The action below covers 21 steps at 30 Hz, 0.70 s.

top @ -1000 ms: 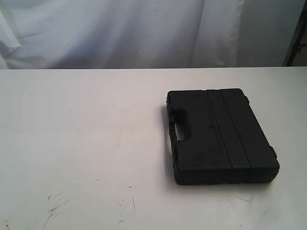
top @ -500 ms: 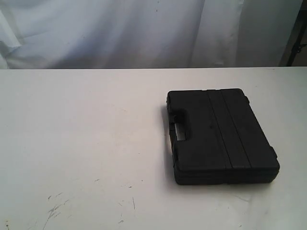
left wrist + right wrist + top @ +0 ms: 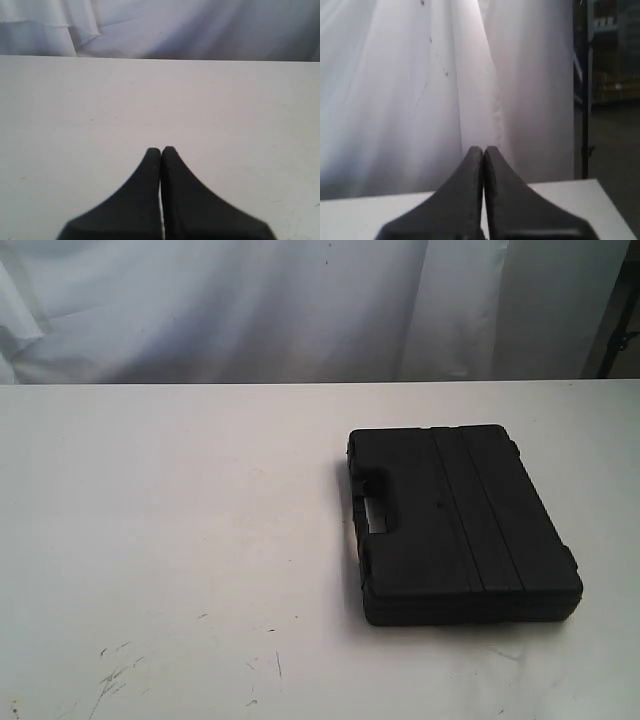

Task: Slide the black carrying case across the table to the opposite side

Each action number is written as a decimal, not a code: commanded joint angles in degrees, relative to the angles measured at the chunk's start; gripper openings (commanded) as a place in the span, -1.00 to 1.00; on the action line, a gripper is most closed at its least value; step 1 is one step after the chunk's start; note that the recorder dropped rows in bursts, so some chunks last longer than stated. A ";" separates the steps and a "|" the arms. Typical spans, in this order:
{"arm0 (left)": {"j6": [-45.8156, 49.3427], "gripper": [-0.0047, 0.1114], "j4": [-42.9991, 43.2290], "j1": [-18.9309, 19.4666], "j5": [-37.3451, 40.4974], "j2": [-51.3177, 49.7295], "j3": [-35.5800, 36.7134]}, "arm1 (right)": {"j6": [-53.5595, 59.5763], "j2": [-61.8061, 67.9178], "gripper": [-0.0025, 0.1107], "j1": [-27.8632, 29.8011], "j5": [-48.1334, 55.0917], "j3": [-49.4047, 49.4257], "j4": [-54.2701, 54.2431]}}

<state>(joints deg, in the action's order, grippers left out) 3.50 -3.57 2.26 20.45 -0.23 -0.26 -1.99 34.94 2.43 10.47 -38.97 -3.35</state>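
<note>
A black carrying case (image 3: pixel 460 523) lies flat on the right half of the white table (image 3: pixel 180 520) in the exterior view, its handle cutout (image 3: pixel 378 512) facing left. Neither arm shows in the exterior view. My left gripper (image 3: pixel 161 149) is shut with nothing in it, above bare tabletop (image 3: pixel 75 100); the case is out of its view. My right gripper (image 3: pixel 483 149) is also shut and empty, pointing over a strip of table (image 3: pixel 570 200) toward the curtain; the case is not in that view either.
A white curtain (image 3: pixel 300 310) hangs behind the table's far edge. Dark scratch marks (image 3: pixel 115 675) lie near the front left of the table. A dark stand (image 3: pixel 615 320) rises at the far right, and dark shelving (image 3: pixel 610 65) shows beside the curtain.
</note>
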 commanded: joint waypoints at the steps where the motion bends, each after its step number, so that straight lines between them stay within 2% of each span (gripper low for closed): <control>1: -0.06 -0.92 -0.14 0.07 -0.91 0.23 0.26 | 0.30 8.80 -0.96 -3.47 9.75 -4.90 -0.73; 5: -0.06 -0.92 -0.14 0.07 -0.91 0.23 0.26 | 0.69 16.24 -0.96 -6.65 18.23 -6.14 -2.15; 12: -0.06 -0.92 -0.14 0.07 -0.91 0.23 0.26 | 0.69 25.64 -0.96 -8.14 35.29 -6.14 -9.24; 21: -0.06 -0.92 -0.14 0.07 -0.91 0.23 0.26 | 1.12 25.93 -0.96 -8.14 28.17 -6.14 -16.04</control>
<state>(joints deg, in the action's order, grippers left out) 3.50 -3.57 2.26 20.45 -0.23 -0.26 -1.48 60.94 -5.58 41.87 -44.88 -16.43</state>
